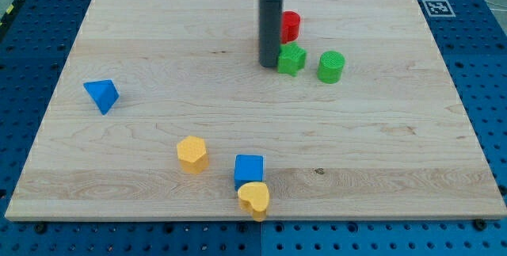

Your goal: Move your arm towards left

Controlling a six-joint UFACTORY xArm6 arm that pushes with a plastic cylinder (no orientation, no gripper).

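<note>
My tip, a bare rod gripping nothing, rests on the worktop against the green star block's left side. The leftward move looks barely begun; open board lies leftward.

The bench in front of me is a pale wooden board with fine grain lines running across it. Around it, on all sides, I see a blue metal plate with rows of small round holes. At the view's top right, on the blue plate, there is a small black and white square marker. At the top left corner a yellow and black striped edge shows. The light is even and soft.
</note>
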